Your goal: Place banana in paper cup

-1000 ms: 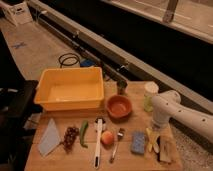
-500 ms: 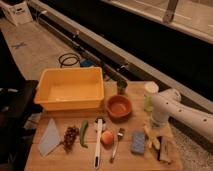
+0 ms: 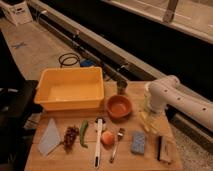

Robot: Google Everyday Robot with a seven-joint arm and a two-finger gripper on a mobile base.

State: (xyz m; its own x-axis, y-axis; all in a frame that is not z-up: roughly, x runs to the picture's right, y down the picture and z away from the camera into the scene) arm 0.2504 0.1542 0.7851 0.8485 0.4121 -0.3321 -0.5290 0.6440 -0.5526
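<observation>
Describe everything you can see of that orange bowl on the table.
The orange bowl is round and shallow, dull orange, plastic by its look, upright and apparently empty. It sits on the wooden table by the front right corner of the yellow tub, a small dark cup behind it; whether it touches the tub is unclear. The gripper hangs to its right, shut, clear of the bowl.

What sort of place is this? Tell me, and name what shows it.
Probably a robot test lab: a wooden table with a yellow bin, cables on the bare floor, and the gripper beside the orange bowl.
</observation>
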